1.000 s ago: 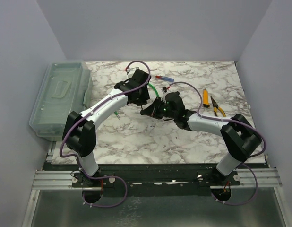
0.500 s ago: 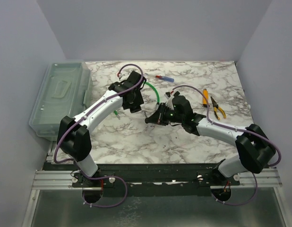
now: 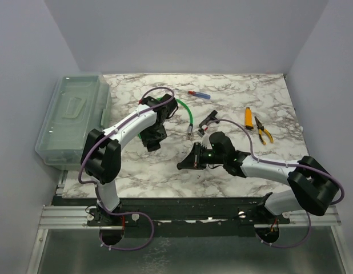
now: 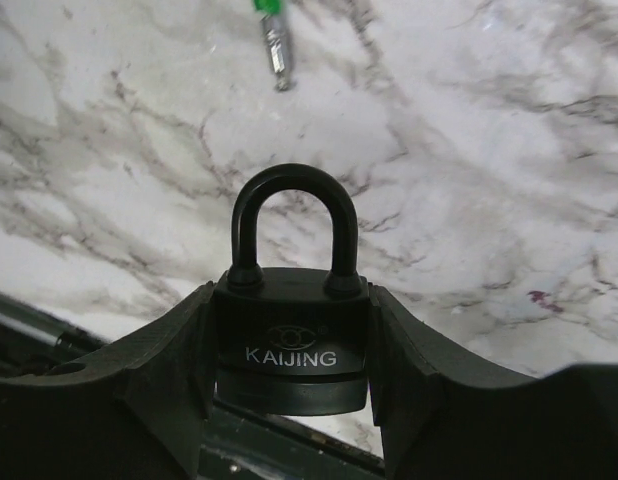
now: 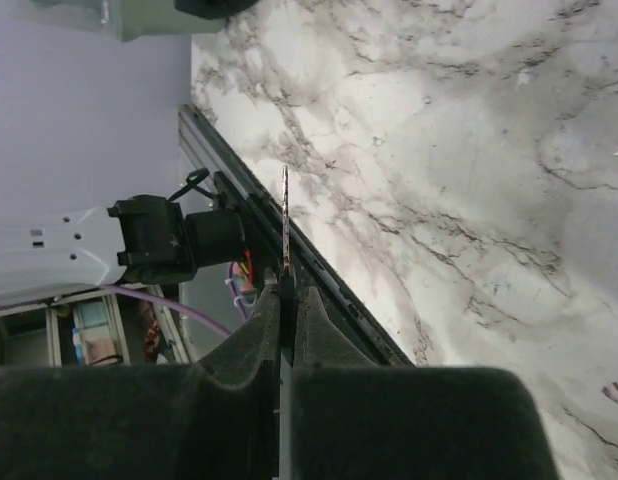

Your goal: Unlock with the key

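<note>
The padlock (image 4: 289, 350) sits above the table (image 4: 469, 150), its black body clamped across its width by the left gripper (image 4: 289, 300), and its shackle (image 4: 294, 215) is closed and points away from the wrist toward a green-tipped plug (image 4: 272, 40) lying farther off. The key (image 5: 285, 210) is pinched between the pressed-together fingers of the right gripper (image 5: 287, 295), with its blade sticking straight out past the tips, seen edge-on, over the table's near edge. From above, the two grippers are apart, the left gripper (image 3: 153, 138) to the left and farther back, the right gripper (image 3: 191, 161) nearer the front. You cannot see the keyhole in any view. It is probably in the bottom face of the body, which is turned back into the left gripper's palm, so your first job is likely to rotate the left wrist until that face looks toward the key. Hold the lock steady while the right arm does the travelling. Line the blade up with the slot's axis before you close the gap, and match its flat to the slot. Come in slowly and straight, because an angled entry may lever the thin blade round in that pinch or push the lock out of its clamp. Only turn once the blade is fully seated, twisting about its own length, and watch the shackle for release.
</note>
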You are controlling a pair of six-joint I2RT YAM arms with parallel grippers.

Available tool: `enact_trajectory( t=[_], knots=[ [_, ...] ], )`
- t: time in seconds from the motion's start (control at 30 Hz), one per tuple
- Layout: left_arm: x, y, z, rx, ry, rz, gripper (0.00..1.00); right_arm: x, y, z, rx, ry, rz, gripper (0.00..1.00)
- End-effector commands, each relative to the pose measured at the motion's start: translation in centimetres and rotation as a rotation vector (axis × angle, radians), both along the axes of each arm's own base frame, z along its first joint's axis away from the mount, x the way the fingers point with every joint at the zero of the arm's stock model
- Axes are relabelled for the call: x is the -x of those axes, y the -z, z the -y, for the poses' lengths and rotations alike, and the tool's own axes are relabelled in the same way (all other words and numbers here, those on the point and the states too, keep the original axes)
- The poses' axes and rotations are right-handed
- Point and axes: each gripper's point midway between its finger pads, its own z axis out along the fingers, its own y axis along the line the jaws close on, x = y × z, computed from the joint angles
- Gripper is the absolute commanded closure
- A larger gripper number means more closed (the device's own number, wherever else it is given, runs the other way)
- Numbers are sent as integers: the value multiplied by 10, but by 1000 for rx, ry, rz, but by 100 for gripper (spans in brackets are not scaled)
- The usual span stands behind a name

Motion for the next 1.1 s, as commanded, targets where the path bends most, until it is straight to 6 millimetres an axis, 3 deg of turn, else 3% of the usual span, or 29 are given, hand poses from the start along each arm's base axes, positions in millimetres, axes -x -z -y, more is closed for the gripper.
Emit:
enact_trajectory(
  t=[0.0, 0.17, 0.37, 0.77, 1.07],
  knots=[
    [47, -10, -14, -18, -76, -171, 100, 16, -32, -16, -139, -57, 31, 100],
    [75, -14, 3, 135, -136, -188, 100, 34, -52, -29, -249, -91, 25, 100],
    [88, -20, 9, 217, -190, -136, 100, 41, -63, -42, -298, -108, 15, 100],
    [97, -17, 3, 164, -186, -121, 100, 51, -42, -76, -278, -159, -75, 100],
    [102, -17, -4, 149, -173, -108, 100, 42, -26, -85, -244, -139, -82, 100]
  ],
)
